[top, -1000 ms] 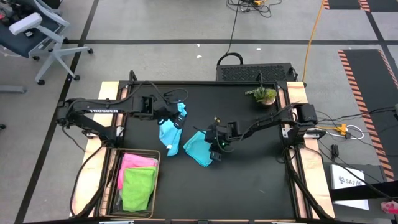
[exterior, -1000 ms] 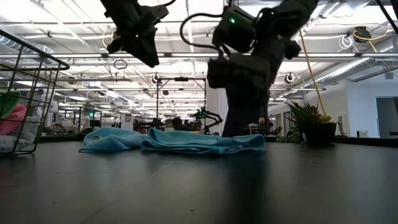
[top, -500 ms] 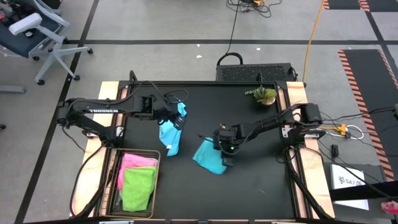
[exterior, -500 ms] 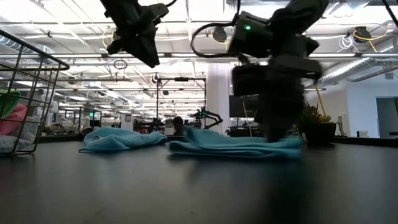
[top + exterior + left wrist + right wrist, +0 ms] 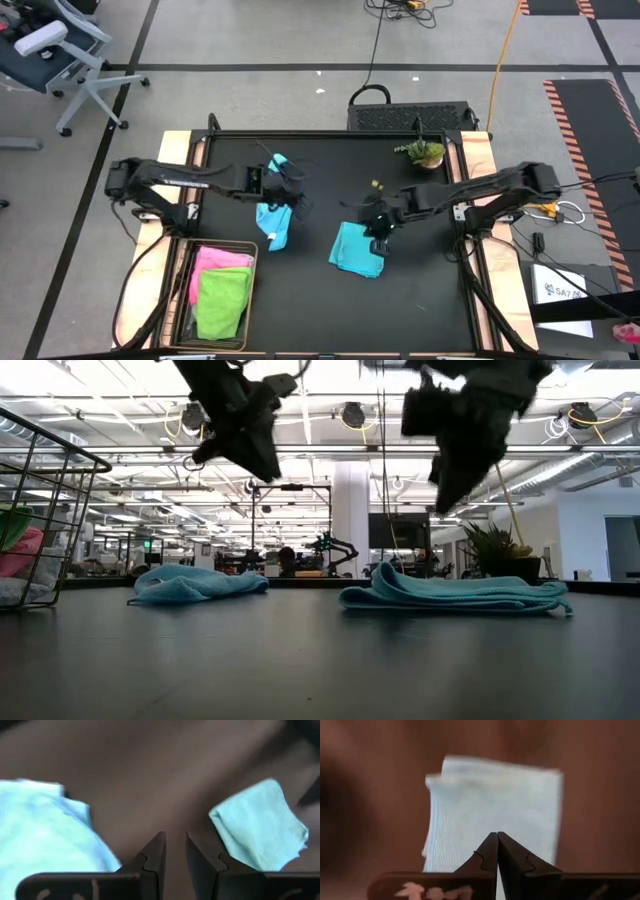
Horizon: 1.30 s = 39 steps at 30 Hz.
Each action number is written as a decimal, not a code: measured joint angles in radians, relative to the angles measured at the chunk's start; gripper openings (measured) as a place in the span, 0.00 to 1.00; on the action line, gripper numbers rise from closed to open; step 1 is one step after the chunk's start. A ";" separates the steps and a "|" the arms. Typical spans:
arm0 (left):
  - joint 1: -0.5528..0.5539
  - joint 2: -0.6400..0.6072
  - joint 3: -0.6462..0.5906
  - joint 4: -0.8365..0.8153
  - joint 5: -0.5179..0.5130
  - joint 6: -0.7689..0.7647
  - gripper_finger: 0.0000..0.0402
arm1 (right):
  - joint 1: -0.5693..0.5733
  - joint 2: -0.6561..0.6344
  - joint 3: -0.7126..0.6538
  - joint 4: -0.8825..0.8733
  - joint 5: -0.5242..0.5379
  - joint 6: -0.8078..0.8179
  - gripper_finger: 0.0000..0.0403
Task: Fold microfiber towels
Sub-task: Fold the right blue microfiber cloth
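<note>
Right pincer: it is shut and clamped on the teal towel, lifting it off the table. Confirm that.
Not quite. The right pincer is shut, but it holds nothing. The low view shows it hanging above the teal towel, which lies folded flat on the table with a clear gap between them.

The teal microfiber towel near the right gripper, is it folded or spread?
Folded: the teal microfiber towel lies as a compact rectangle, with stacked layers in the low view.

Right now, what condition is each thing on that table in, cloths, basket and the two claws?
Teal towel: folded, flat on the table.
Light blue towel: crumpled, unfolded.
Pink towel: in the basket.
Lime green towel: in the basket.
Wire basket: holding towels.
Left gripper: slightly open, empty, raised.
Right gripper: shut, empty, raised above the teal towel.
</note>
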 joint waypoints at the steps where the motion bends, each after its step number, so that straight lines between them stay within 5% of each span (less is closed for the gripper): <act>1: -0.010 0.021 0.000 0.009 0.009 -0.009 0.18 | 0.000 -0.028 0.000 -0.003 0.028 0.018 0.00; 8: -0.044 0.115 -0.001 0.107 0.083 -0.048 0.18 | 0.001 -0.103 0.002 -0.094 0.088 0.078 0.00; 16: -0.043 0.109 -0.001 0.116 0.086 -0.049 0.18 | 0.019 0.054 0.001 -0.108 0.063 0.094 0.00; 26: -0.043 0.108 -0.001 0.128 0.082 -0.034 0.18 | -0.004 0.268 0.001 0.013 0.063 0.066 0.00; 39: -0.043 0.108 -0.001 0.093 0.082 -0.062 0.18 | -0.023 0.313 0.003 0.277 0.063 0.020 0.00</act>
